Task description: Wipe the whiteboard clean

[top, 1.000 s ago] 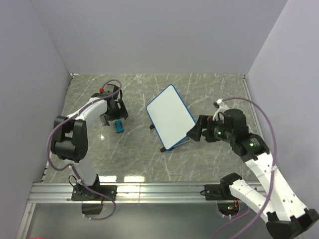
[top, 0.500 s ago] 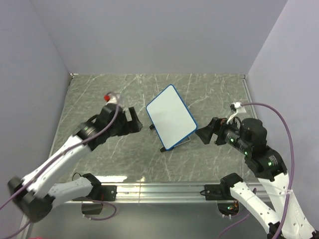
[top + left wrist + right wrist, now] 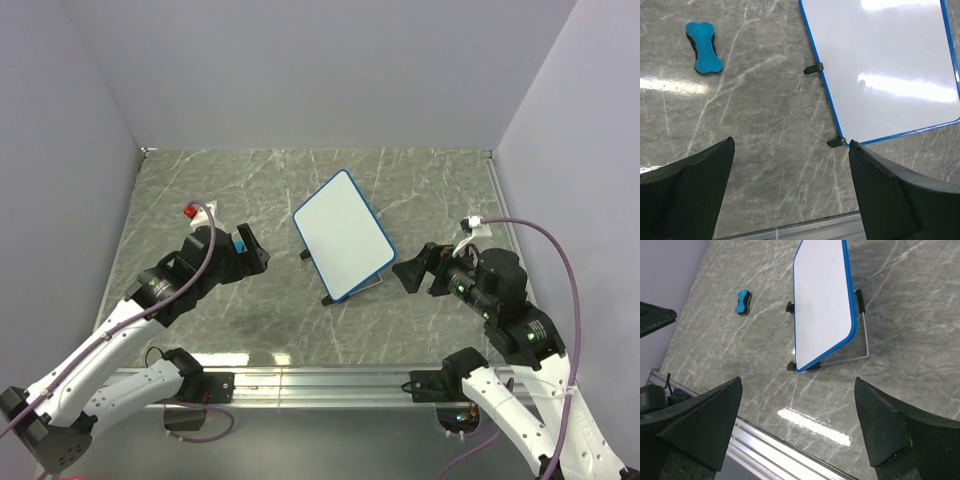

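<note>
Whiteboard: the small rectangular white board with a thin blue rim (image 3: 342, 235) is sitting propped on its wire stand mid-surface, face looking blank in all three views.
Eraser: the blue bone-shaped eraser (image 3: 704, 48) is lying flat on the grey marble surface (image 3: 290, 310), left of the board and apart from it.
Left tool: the left tool (image 3: 790, 190) is hovering with fingers spread, carrying nothing.
Right tool: the right tool (image 3: 800, 430) is hanging spread and empty, near the board's right edge.
Step in hand: judged as the closing stage, since no marks are showing.
Next move: probably pulling both arms clear; any missed marks would call for regrasping the eraser.
</note>
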`<state>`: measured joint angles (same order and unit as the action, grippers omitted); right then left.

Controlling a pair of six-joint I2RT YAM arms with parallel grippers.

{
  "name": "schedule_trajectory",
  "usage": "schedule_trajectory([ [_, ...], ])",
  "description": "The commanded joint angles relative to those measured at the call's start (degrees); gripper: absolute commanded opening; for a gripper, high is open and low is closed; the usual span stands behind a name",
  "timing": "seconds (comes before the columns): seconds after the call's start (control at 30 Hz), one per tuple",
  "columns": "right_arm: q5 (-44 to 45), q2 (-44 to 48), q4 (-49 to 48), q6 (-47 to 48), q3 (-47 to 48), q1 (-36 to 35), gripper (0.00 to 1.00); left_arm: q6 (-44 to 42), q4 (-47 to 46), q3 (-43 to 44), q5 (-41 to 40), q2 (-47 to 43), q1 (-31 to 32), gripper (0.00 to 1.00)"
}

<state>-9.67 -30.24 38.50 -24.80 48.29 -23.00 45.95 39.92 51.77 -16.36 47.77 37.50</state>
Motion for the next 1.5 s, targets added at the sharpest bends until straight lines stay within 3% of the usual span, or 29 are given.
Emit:
schedule_trajectory([
  [0.0,0.88,-0.61,-4.13,0.36,-1.09,-0.11,1.0,-1.31,-2.83,1.4,0.1,0.92,0.21,0.99],
  [0.4,-0.87,-4.3,-8.35,-0.17,-1.18,-0.2,1.0,-5.0,-1.96,6.31,-2.18,4.52,0.21,1.0],
  [0.5,-0.52,-5.26,-9.67,-0.43,-0.83,-0.11,1.0,-4.82,-0.2,12.36,-8.59,5.23,0.3,0.99],
  [0.53,-0.35,-5.53,-10.02,-0.6,-0.83,-0.2,1.0,-5.17,-3.5,12.91,-11.82,3.75,0.47,0.99],
  [0.6,0.0,-6.14,-11.69,-0.95,-1.27,-0.2,1.0,-7.71,-9.83,9.25,-16.49,-0.8,0.47,0.99],
  [0.63,-0.08,-6.23,-13.26,-1.04,-1.45,-0.2,1.0,-9.72,-17.35,6.7,-18.34,-2.66,0.39,0.99],
  [0.67,0.0,-6.32,-14.23,-1.22,-1.88,-0.11,1.0,-14.62,-21.6,1.11,-20.88,-4.59,0.47,0.99],
  [0.77,0.35,-7.2,-16.09,-1.57,-2.33,-0.2,1.0,-19.39,-30.65,-8.31,-21.96,-10.75,0.47,1.0],
  [0.97,0.62,-11.24,-14.68,-1.13,0.13,-0.11,1.0,-17.31,-25.08,-11.94,-19.68,-13.58,0.47,0.99],
  [1.17,-0.17,-11.33,-16.0,-0.87,-0.92,-0.11,1.0,-20.29,-25.33,-15.38,-11.33,-16.13,0.47,0.99],
  [1.47,-1.14,-11.77,-16.44,-0.08,-1.1,-0.2,1.0,-18.71,-24.54,-16.26,-11.59,-16.04,0.47,0.99],
])
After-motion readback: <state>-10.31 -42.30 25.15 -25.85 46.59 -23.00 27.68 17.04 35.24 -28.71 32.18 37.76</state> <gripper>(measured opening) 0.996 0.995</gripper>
